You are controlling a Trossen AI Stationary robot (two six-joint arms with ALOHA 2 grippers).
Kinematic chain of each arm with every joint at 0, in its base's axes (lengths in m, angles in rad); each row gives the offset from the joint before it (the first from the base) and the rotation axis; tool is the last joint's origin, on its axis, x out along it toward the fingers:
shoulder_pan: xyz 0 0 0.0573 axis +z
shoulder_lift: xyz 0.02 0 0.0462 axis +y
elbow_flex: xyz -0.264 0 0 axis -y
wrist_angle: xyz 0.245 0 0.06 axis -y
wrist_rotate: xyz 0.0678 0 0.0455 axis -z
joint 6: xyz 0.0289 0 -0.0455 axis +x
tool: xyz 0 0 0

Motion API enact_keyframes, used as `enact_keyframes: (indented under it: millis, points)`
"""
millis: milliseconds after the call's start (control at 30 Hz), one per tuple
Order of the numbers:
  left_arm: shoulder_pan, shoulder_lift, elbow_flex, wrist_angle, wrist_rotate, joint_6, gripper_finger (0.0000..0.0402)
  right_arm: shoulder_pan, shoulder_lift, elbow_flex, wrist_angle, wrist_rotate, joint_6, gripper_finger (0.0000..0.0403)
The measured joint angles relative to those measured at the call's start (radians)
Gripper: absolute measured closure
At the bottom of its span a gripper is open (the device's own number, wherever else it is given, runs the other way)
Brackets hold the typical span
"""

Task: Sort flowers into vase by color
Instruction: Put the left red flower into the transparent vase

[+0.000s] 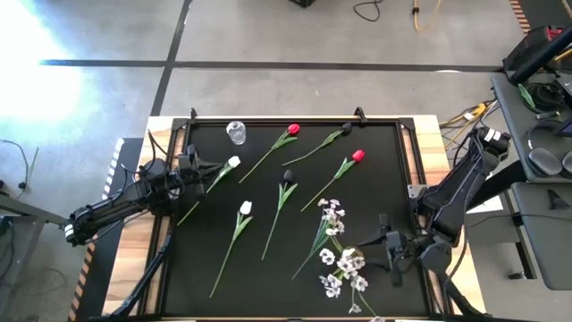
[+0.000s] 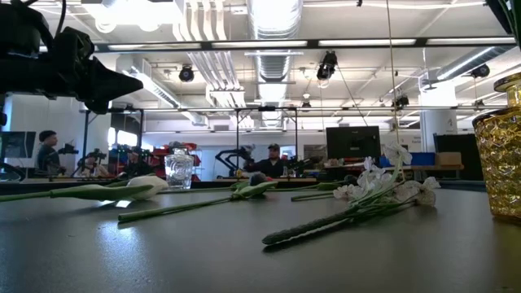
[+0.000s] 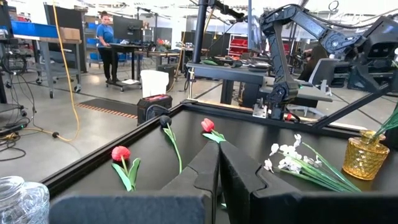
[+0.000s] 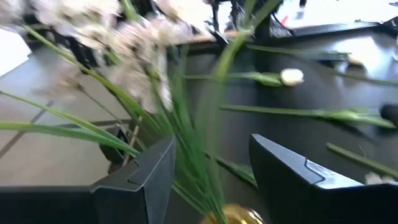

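Now the right tool [image 1: 394, 245], lower right of the high view, gapes around white blossom stems [image 4: 186, 146]; the left tool [image 1: 198, 166], centre left, is closed.

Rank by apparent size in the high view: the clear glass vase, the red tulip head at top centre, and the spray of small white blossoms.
1. Spray of small white blossoms, clearly largest.
2. Clear glass vase.
3. Red tulip head, much smaller than the vase.
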State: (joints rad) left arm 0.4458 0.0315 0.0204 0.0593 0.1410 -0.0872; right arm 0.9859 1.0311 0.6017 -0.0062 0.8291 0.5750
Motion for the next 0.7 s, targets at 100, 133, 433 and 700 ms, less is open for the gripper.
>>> enact_keyframes:
  millis: [100,133,433,700]
  points:
    - [0.000,0.000,0.000,0.000,0.000,0.000,0.0402,0.000,-0.038,0.020,-0.143,0.000,0.069,0.0206]
    - [0.000,0.000,0.000,0.000,0.000,0.000,0.0402,0.000,-0.050,0.029,-0.189,0.000,0.091,0.0206]
    - [0.000,0.000,0.000,0.000,0.000,0.000,0.0402,-0.015,-0.109,0.178,-0.641,0.000,0.312,0.0207]
    - [0.000,0.000,0.000,0.000,0.000,0.000,0.0402,-0.115,-0.114,0.321,-0.924,-0.008,0.546,0.0264]
